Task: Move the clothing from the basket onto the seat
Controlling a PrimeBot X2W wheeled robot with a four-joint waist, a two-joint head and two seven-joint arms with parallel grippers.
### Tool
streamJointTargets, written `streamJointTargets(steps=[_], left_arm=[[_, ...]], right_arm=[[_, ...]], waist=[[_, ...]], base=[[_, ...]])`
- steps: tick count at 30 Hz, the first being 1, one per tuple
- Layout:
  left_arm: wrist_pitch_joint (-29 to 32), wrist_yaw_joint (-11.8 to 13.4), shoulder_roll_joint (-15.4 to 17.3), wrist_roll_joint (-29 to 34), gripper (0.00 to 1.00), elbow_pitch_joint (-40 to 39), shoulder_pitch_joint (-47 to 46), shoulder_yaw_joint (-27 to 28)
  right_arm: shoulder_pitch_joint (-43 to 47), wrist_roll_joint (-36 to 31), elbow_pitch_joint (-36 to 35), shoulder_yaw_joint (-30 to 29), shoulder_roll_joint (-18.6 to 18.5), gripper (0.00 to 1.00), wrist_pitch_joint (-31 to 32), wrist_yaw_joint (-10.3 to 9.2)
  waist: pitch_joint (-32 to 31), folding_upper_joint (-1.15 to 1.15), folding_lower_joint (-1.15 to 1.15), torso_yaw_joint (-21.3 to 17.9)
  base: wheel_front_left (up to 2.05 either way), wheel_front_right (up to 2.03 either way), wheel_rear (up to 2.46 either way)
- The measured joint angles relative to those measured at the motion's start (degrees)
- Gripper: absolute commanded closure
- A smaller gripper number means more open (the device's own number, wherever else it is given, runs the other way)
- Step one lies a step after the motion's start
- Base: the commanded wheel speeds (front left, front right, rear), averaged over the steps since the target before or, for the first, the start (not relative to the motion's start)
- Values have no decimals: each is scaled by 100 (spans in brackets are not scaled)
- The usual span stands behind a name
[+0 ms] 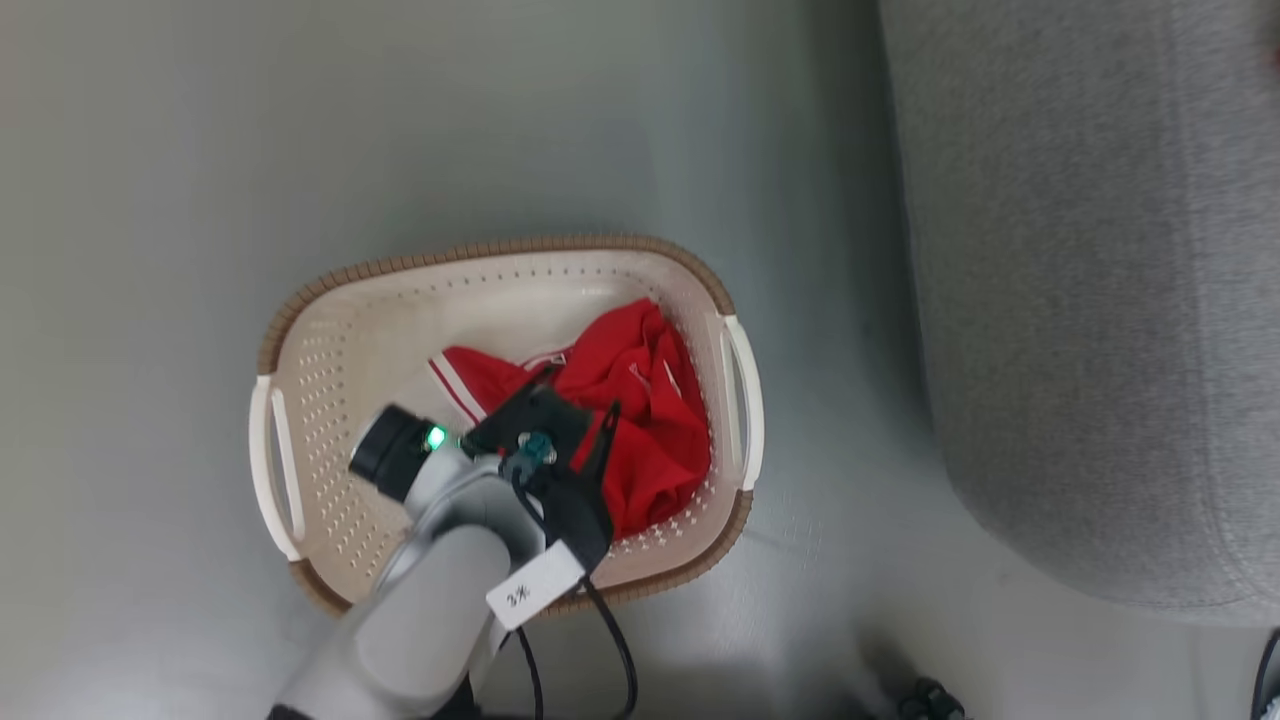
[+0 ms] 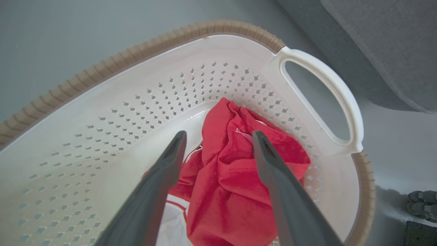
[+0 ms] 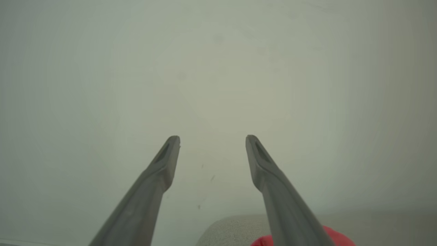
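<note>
The left gripper [image 2: 219,136] is held wide apart and empty over the clothing [image 2: 232,177], bunched in the basket [image 1: 480,255] at the end nearest the seat [image 1: 1100,300]; the right gripper [image 3: 212,138] is likewise parted, nothing held; should only a thin fold be pinched, fabric may slip out, or the light basket be dragged along.

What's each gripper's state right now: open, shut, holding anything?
Left gripper: open, jaws astride the clothing in the basket, not closed on it.
Right gripper: open, empty.
</note>
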Motion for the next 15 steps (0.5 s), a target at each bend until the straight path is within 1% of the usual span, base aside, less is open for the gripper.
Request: streamJointTargets(steps=[6,13,15], left_arm=[[40,29,0,-73,0,141,-505,-168],[65,54,-1,-133,0,433,-775,-411],[65,102,1,-146,0,515,-807,-450]], right_arm=[[-308,-96,-256,-11,-19,0,40,0],[-550,-154,-220,14,-24,0,38,0],[-586,-156,-212,41,-21,0,37,0]], waist=[[485,0,0,4],[962,0,0,14],[1055,0,0,18]], base=[[0,0,0],[0,0,0],[0,0,0]])
